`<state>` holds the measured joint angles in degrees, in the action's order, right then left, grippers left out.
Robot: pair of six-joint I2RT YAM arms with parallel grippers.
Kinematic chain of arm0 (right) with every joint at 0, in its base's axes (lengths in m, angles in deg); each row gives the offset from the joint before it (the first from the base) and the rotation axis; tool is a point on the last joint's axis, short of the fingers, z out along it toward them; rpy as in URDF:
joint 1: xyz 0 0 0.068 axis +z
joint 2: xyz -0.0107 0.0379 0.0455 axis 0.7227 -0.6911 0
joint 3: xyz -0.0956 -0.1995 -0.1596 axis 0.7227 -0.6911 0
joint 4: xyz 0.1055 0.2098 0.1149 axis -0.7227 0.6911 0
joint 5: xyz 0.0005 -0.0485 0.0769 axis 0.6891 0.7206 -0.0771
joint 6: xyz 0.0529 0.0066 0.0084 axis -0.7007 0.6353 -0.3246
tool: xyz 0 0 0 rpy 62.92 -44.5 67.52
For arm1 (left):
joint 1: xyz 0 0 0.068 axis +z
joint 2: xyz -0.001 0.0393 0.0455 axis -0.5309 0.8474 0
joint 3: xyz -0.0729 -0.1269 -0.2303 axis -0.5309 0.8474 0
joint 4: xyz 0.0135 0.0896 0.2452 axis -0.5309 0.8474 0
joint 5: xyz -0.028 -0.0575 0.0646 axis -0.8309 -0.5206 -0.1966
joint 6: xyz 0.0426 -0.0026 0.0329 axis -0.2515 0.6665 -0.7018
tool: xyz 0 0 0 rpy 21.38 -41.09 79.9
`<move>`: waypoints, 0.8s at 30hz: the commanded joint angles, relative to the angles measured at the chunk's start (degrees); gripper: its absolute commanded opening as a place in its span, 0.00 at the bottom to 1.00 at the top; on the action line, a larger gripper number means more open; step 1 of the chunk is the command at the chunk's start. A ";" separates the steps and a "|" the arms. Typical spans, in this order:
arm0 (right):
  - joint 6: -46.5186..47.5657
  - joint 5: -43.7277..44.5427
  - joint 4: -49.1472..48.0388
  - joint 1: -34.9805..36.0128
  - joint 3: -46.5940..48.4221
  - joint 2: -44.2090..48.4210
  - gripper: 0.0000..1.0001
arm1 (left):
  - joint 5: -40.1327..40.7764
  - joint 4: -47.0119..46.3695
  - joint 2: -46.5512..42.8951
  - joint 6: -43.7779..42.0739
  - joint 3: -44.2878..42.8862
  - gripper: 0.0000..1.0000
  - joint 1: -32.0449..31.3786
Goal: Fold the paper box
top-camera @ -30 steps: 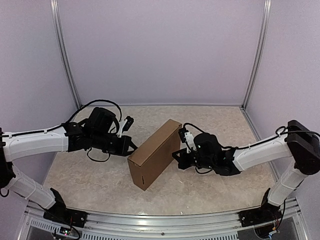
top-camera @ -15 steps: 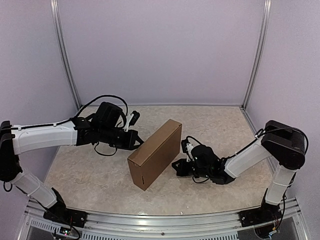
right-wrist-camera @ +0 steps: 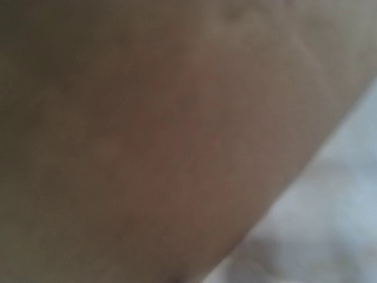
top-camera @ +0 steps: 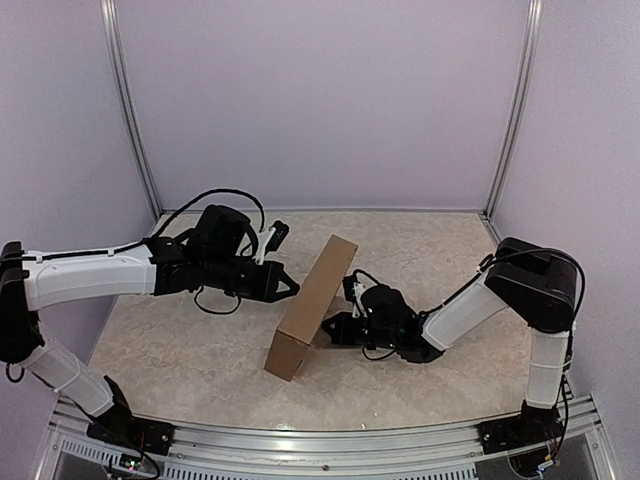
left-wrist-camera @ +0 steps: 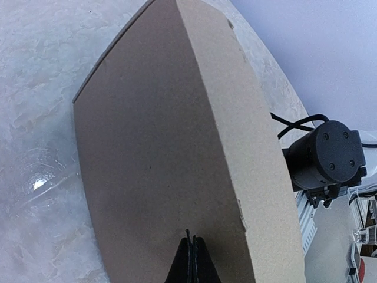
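Left jaws (top-camera: 290,288) – pressed flat together, nothing between them. In the left wrist view the closed tips (left-wrist-camera: 191,259) point straight at a broad brown face and look to be touching it or just short of it; I cannot tell which.

Right jaws (top-camera: 333,328) – closed too, gripping nothing I can see. They sit low on the far side of the cardboard, tucked under its leaning face. The right wrist view is only blurred brown board (right-wrist-camera: 147,135) pressed close, with a sliver of pale table at one corner. My own fingers don't show there.

The paper box (top-camera: 312,300) is between my two grippers, mid-table. It is tipped up on one long edge with one broad face toward the left arm and the other leaning over the right gripper. Its long axis runs diagonally, near end toward the left base and far end toward the back wall and a little right. Both arms are right at it: left about mid-length and higher up, right lower.

The box looks already closed into shape. My judgement is that the next move turns on the tilt, since a push from the left tips would lay the box over onto the right gripper. The marbled table (top-camera: 430,250) around it looks smooth, so the bottom edge could skid.
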<state>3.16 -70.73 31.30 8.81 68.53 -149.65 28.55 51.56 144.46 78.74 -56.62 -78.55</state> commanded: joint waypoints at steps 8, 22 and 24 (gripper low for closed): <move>1.81 1.05 2.32 -0.40 2.50 -2.59 0.00 | 2.55 -3.20 -1.91 3.40 1.89 0.00 -3.17; 7.07 11.84 9.41 -1.52 -12.14 10.46 0.00 | 2.25 -4.69 2.63 3.66 -1.64 0.00 -4.59; 8.25 13.58 11.33 -1.56 -13.18 12.36 0.00 | 3.27 -4.10 2.50 3.25 -1.81 0.00 -4.46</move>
<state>8.27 -62.05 36.66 7.63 57.60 -140.87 30.19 47.15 146.38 82.56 -56.48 -82.79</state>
